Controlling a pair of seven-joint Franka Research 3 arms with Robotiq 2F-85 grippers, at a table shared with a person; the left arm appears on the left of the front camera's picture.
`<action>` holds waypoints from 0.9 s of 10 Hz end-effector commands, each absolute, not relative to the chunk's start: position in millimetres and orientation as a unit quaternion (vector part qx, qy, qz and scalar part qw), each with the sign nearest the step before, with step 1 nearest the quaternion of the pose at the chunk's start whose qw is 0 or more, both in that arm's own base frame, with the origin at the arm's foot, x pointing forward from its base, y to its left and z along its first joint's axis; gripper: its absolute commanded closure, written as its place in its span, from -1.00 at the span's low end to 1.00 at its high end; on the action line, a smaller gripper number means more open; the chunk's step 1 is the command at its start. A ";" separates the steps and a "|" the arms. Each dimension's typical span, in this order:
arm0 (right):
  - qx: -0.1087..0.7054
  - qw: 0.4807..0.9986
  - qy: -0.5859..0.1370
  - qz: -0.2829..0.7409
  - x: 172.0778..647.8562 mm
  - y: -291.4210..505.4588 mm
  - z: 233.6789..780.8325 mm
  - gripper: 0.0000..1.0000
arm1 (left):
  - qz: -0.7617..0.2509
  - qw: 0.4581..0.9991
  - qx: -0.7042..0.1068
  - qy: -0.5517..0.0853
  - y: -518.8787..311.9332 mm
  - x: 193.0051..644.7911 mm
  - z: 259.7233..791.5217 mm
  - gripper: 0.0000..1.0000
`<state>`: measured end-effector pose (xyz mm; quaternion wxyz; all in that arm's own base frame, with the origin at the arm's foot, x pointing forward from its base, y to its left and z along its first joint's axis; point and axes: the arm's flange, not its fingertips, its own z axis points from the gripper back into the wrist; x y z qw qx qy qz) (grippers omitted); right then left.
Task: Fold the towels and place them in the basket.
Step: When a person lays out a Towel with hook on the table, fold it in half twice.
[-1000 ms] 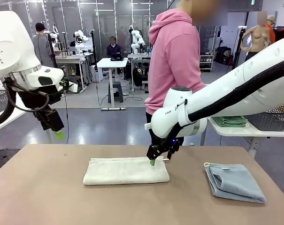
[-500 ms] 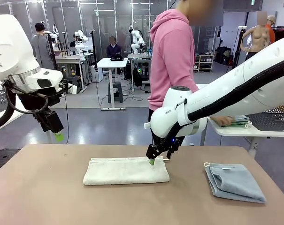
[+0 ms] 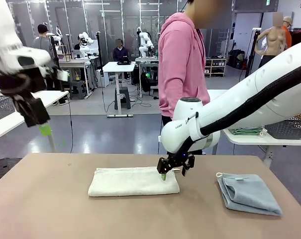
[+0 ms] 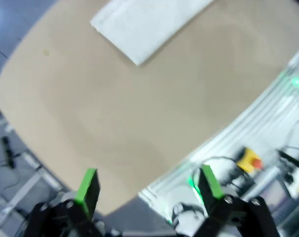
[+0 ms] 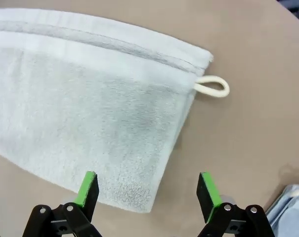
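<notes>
The cream-white towel (image 3: 133, 181) lies folded into a long strip at the table's middle. My right gripper (image 3: 171, 173) hangs open just above its right end. In the right wrist view the gripper (image 5: 147, 188) straddles the towel's (image 5: 90, 128) corner, near its hanging loop (image 5: 212, 87). The light blue towel (image 3: 249, 194) lies folded at the table's right, and its edge (image 5: 292, 202) shows in the right wrist view. My left gripper (image 3: 41, 127) is raised at the far left, open and blurred. In its own view the gripper (image 4: 148, 183) holds nothing, high above the table's near edge, with the cream towel (image 4: 144, 22) far off. A dark wire-mesh basket (image 3: 289, 128) stands on a side table at right.
A person in a pink hoodie (image 3: 182, 64) stands at the table's far side, turned sideways. A green cloth (image 3: 245, 130) lies on the white side table (image 3: 250, 139) beside the basket. Another mesh basket (image 3: 0, 107) sits on a table at left. The brown tabletop (image 3: 50, 199) is bare at left.
My left arm has swung up and to the left, away from the table. My right gripper turned slightly over the cream towel's end. The person straightened up from the side table.
</notes>
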<state>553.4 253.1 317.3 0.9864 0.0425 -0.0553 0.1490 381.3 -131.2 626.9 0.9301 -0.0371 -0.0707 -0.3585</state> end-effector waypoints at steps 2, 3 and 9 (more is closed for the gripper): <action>0.049 0.994 -0.055 0.081 552.7 256.1 302.2 -1.00 | -0.328 0.942 -0.047 -0.056 -134.1 337.6 696.7 -1.00; 0.050 0.994 -0.059 0.072 554.9 255.5 299.2 -1.00 | -0.328 0.940 -0.052 -0.074 -130.9 320.3 716.7 -1.00; 0.064 0.996 -0.035 0.058 577.6 259.2 282.8 -1.00 | -0.250 0.958 -0.030 -0.141 -107.8 262.7 790.1 -1.00</action>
